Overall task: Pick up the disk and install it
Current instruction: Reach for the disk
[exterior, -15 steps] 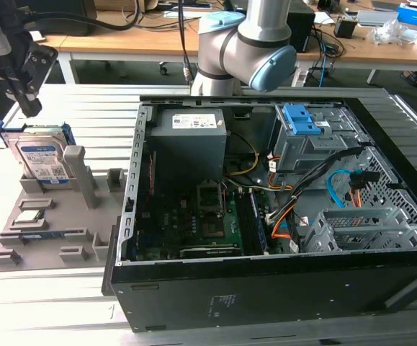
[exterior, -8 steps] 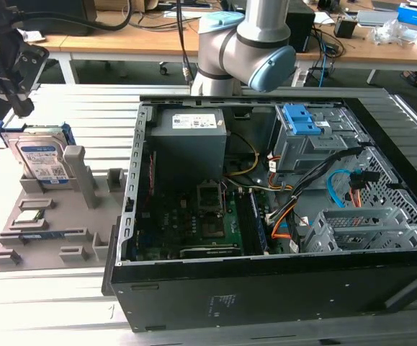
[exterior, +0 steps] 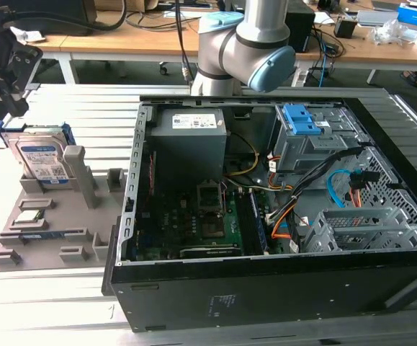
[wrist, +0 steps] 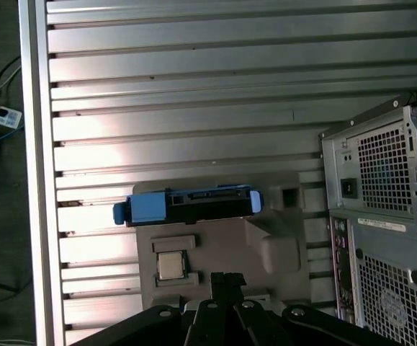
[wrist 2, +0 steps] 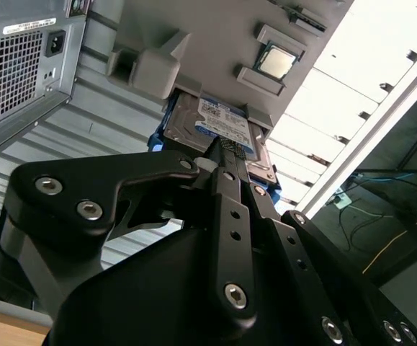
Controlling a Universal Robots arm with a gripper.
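Note:
The disk stands on edge in a slot of the grey parts holder, at the exterior view's left. It is silver with a white-and-blue label and sits in a blue frame. In both wrist views it lies beyond the fingertips, as the labelled disk and as the blue-framed edge. My black gripper hovers above and to the left of the disk, apart from it. Its fingers are shut together with nothing between them, and their tips sit over the holder.
The open computer case lies at the exterior view's right, with a grey drive bay with blue latches inside. A square chip rests in the holder near the disk. A slatted metal table carries everything.

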